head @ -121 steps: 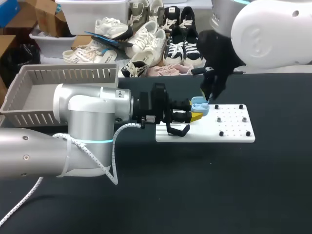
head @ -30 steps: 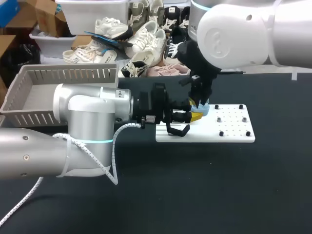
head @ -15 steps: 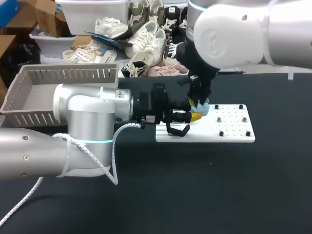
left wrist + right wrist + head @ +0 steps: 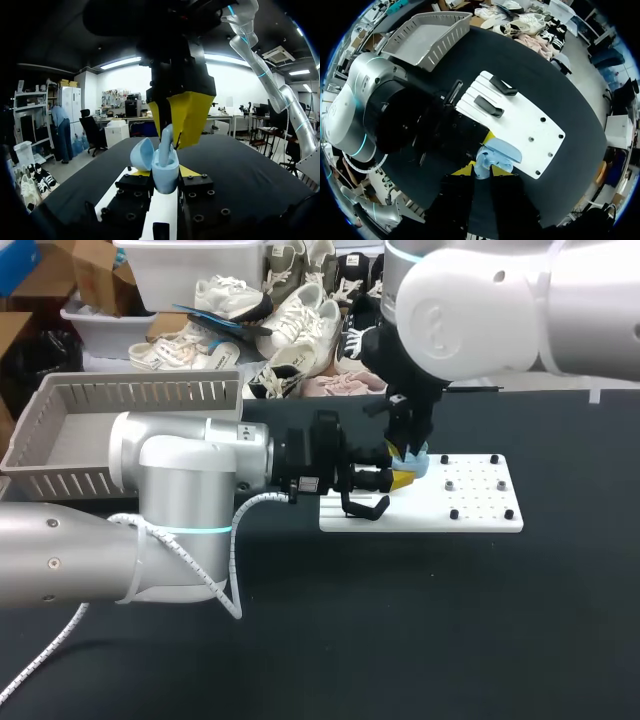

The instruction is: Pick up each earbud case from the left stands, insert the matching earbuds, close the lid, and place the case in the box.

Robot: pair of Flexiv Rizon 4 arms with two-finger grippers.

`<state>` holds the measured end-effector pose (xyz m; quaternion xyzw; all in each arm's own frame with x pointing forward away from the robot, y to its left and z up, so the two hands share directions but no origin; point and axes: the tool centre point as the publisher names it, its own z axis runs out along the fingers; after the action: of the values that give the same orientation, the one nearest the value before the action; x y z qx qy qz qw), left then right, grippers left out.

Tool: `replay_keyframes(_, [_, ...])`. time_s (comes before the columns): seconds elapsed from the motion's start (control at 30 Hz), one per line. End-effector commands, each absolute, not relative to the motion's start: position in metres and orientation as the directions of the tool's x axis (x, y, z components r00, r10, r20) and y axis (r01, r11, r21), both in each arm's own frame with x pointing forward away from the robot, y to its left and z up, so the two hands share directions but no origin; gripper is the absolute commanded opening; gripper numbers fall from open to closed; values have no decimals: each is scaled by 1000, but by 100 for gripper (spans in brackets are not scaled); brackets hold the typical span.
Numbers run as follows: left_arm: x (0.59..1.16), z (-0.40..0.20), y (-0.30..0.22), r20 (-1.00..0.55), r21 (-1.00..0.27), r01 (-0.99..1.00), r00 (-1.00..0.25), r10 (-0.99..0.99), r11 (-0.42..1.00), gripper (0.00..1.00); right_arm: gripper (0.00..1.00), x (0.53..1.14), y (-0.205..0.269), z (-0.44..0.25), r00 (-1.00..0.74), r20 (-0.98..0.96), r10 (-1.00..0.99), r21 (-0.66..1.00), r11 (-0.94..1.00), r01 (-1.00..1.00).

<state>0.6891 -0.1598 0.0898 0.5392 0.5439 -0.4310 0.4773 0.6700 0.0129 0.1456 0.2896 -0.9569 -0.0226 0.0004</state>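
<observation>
Two end effectors meet: in head view my left end effector [image 4: 396,478] clamps the open earbud case [image 4: 411,462], with my right end effector [image 4: 405,447] directly above it. Left wrist view: the right end effector pinches an earbud [image 4: 165,142], stem upright, over the case. Right wrist view: the case lies straight ahead.

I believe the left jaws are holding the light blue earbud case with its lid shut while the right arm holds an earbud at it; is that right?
Not quite: the lid is open, tipped back, as the left wrist view shows. The rest stands: the left gripper holds the light blue earbud case, and the right gripper holds an earbud at its opening.
</observation>
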Motion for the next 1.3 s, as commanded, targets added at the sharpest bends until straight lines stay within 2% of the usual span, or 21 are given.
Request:
replay_keyframes(0.03, [688,90,-160,-984,48,997,39,173,52,0,0,672,14,144,-833,-6,-554,44,832,-553])
replay_keyframes(1.3, [688,90,-160,-984,48,997,39,173,52,0,0,674,5,148,-849,-11,-529,35,848,-529])
